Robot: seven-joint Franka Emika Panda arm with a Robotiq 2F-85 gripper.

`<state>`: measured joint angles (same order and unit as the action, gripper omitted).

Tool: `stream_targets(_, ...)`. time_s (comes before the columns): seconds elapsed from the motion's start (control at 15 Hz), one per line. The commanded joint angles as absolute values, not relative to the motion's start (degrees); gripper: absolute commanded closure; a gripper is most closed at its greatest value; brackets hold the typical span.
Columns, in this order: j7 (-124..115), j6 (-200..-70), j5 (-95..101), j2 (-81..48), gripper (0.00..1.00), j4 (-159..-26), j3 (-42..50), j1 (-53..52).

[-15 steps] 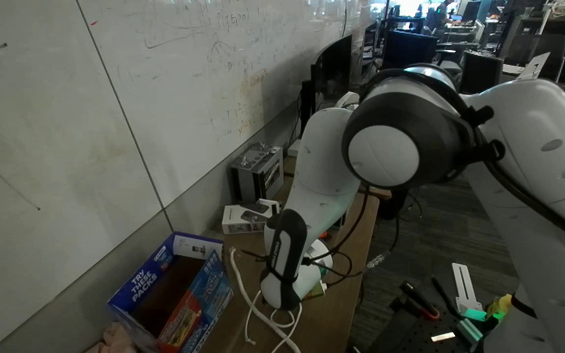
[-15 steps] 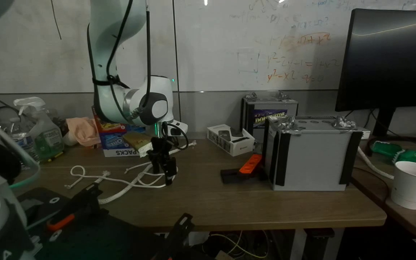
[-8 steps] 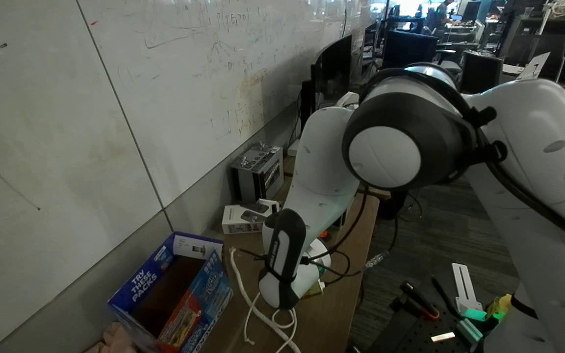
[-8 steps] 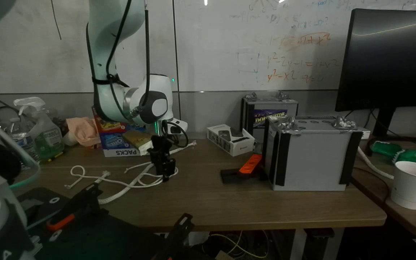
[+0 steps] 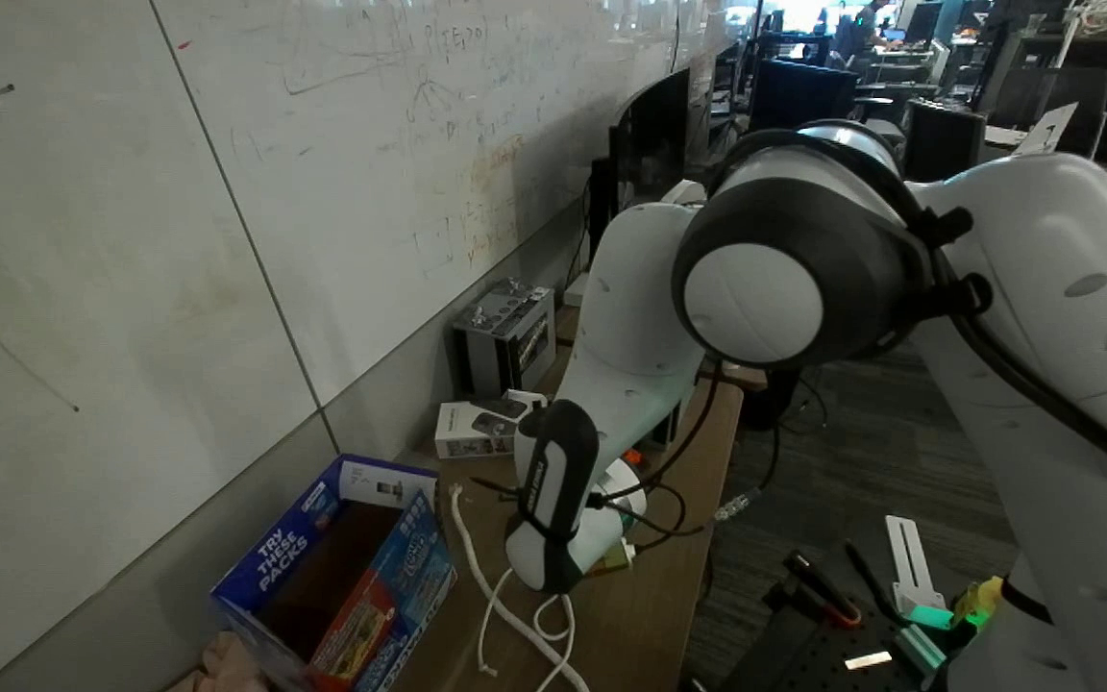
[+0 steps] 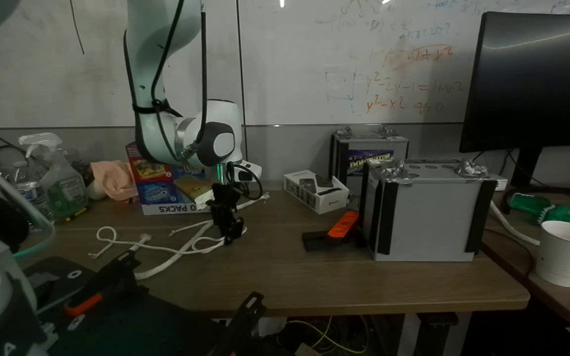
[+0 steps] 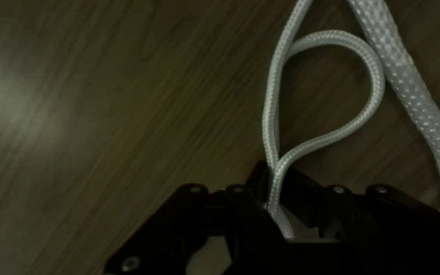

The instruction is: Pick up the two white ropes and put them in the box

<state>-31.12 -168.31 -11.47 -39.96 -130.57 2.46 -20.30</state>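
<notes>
A robot arm (image 6: 146,59), bent over the bench (image 6: 314,282), holds a thin white rope (image 7: 270,103) pinched between downturned fingers (image 7: 300,194); a thicker white rope (image 7: 416,99) lies near the open box (image 5: 409,586).

downward gripper (image 7: 275,178), jaws nearly together

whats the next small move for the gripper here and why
I'd raise the gripper a little, straight up. The thin white rope looks pinched in its jaws, while the thick white rope lies outside them and the thin one crosses it, so a slow lift should show whether the grip holds and the ropes separate before moving toward the box.
</notes>
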Motion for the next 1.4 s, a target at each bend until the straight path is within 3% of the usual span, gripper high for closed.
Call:
stream_targets(0.0, -29.8, -163.2, -12.3, -33.2, 0.96, -131.5, 2.5, -18.1)
stream_targets(0.4, -29.2, -148.0, -9.3, -16.3, 0.97, -132.5, 1.7, -16.0)
stream_targets(0.8, -28.1, -126.9, -12.4, -0.6, 0.97, -128.7, -5.0, -13.8)
stream_targets(1.33, -38.8, -109.8, -14.2, 10.3, 0.97, -113.9, -13.1, -14.5)
